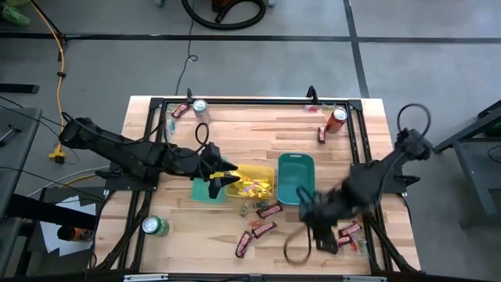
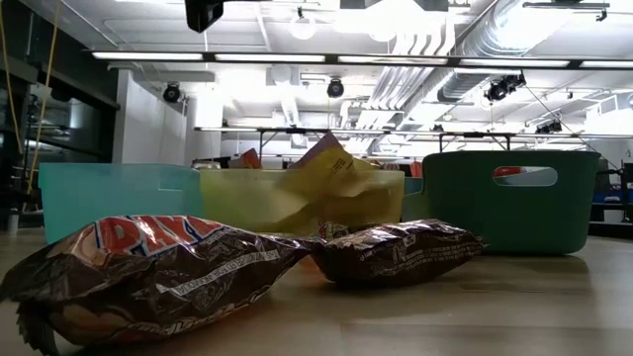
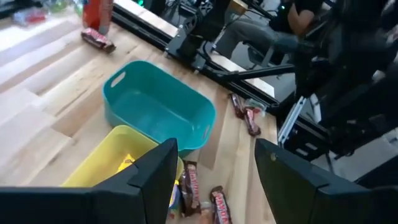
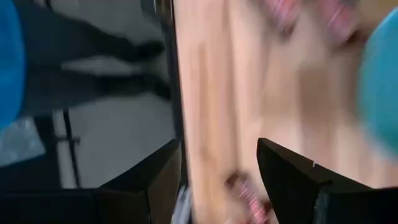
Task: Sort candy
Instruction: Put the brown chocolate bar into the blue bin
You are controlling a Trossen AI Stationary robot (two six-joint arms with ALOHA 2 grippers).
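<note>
the yellow bin (image 1: pixel 254 182) is sitting at the middle of the wooden table (image 1: pixel 258 129) and serving as the landmark here. it is holding a heap of small yellow and mixed-colour candy (image 1: pixel 252 186); in the low view a crumpled yellow packet (image 2: pixel 331 163) is sticking up above its rim. touching its left side is a smaller green bin (image 1: pixel 205 191), mostly covered by the left arm, so its contents cannot be told. just to the right of the yellow bin the teal bin (image 1: pixel 295 177) is lying with nothing showing inside it in the left wrist view.

the left gripper (image 1: pixel 227 175) is hovering over the yellow bin's left edge, its fingers (image 3: pixel 155 177) standing apart with nothing between them. the right gripper (image 1: pixel 311 213) is hanging below and to the right of the teal bin, blurred; its fingers (image 4: pixel 292 177) are standing apart and no candy is showing between them.

dark brown-and-red bars (image 1: pixel 264 229) are lying loose on the boards in front of the yellow bin, with more (image 1: pixel 348 231) beyond the right gripper near the table's front right edge. one bar (image 1: pixel 322 134) is lying beside a red can (image 1: pixel 337 119) far behind the teal bin, a silver can (image 1: pixel 200 107) is standing at the back left, and a green can (image 1: pixel 154 226) is standing at the front left. bare boards are lying open behind the three bins.

the table is pale planked wood in a black frame on a grey floor; ceiling lights and pipes are showing in the room beyond.
</note>
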